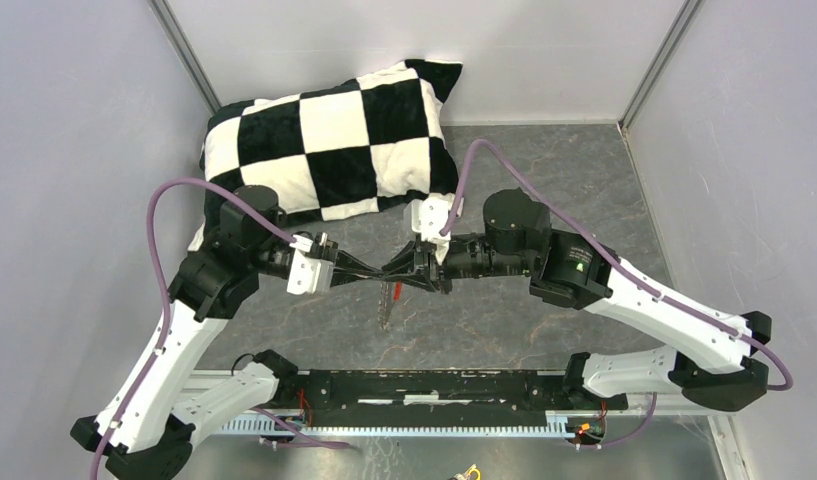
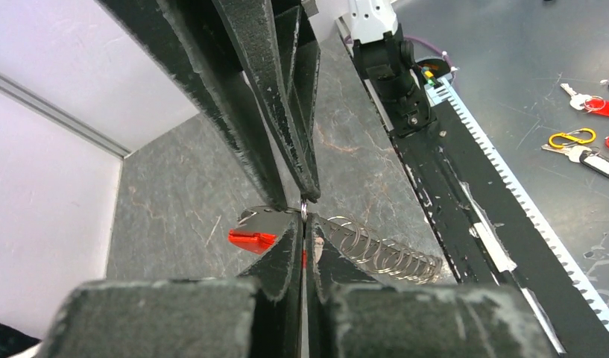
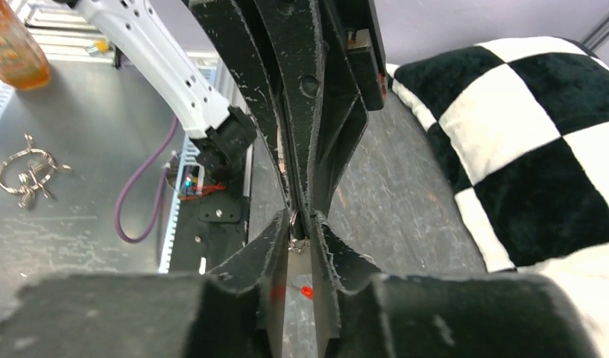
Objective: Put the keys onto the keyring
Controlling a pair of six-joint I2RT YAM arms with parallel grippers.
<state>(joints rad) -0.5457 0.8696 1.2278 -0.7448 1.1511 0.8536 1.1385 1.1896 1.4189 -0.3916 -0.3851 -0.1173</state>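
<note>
Both grippers meet tip to tip over the middle of the table. My left gripper [image 1: 382, 272] [image 2: 304, 224] is shut on a thin silvery ring [image 2: 304, 211], part of the keyring. My right gripper [image 1: 409, 270] [image 3: 300, 224] faces it with its jaws a narrow gap apart, the same ring [image 3: 294, 222] standing between the tips. A small silvery piece [image 3: 298, 243] hangs at the ring. Below the grippers lie the red fob [image 1: 391, 294] [image 2: 250, 239] and a silvery coil-like chain [image 2: 383, 250]. I cannot make out the keys.
A black-and-white checkered pillow [image 1: 329, 140] [image 3: 510, 134] lies at the back of the table. Beyond the near rail [image 2: 465, 194], on the bench, are spare key sets [image 2: 588, 145], a metal wire ring [image 3: 25, 171] and an orange cup [image 3: 14, 45].
</note>
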